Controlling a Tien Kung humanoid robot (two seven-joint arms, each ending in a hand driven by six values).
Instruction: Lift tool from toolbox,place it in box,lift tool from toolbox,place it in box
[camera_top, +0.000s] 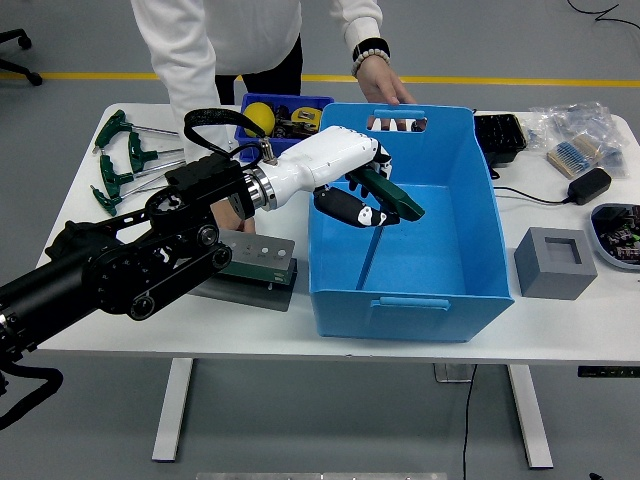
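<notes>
My left hand (362, 193), white with black fingertips, reaches over the left rim of the blue box (470, 250). Its fingers are curled around the green handle of a T-handle tool (392, 196). The tool's thin shaft slants down toward the box floor. The toolbox (254, 259), a dark green stand with a grey holed top, sits left of the box, partly behind my arm. A person at the far side rests one hand (382, 90) on the box's back rim and the other hand (235, 208) by the toolbox.
Several green T-handle tools (125, 158) lie at the table's far left. A blue bin (272, 112) holds a yellow ball. Right of the box are a grey block (555, 262), a black adapter (588, 185), plastic bags and a tray of parts.
</notes>
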